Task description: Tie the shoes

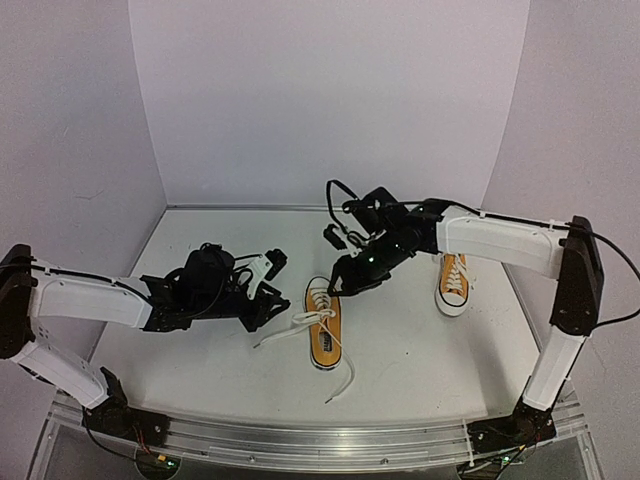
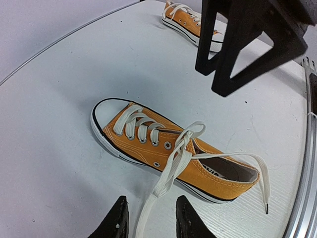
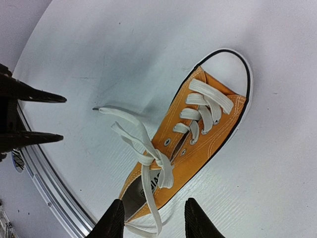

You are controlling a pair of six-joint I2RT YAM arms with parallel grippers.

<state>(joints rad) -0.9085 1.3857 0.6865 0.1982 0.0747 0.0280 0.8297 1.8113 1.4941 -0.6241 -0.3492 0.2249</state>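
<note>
One orange shoe (image 1: 323,328) lies mid-table, toe away from me, its white laces knotted at the top eyelets (image 3: 159,159). A doubled lace (image 2: 168,173) trails off the shoe's (image 2: 148,148) side and runs loose between the open fingers of my left gripper (image 2: 151,222), touching neither finger. Another lace end (image 2: 262,178) lies past the heel. My right gripper (image 3: 154,224) hovers open beside this shoe (image 3: 203,134). In the top view the left gripper (image 1: 280,297) is left of the shoe and the right gripper (image 1: 342,285) is at its toe. The second shoe (image 1: 453,284) stands at the right, under the right arm.
A metal rail (image 1: 320,440) runs along the table's near edge. White walls (image 1: 330,110) close in the back and sides. The right gripper's black frame (image 2: 247,44) hangs over the table in the left wrist view, with the second shoe (image 2: 190,22) behind it.
</note>
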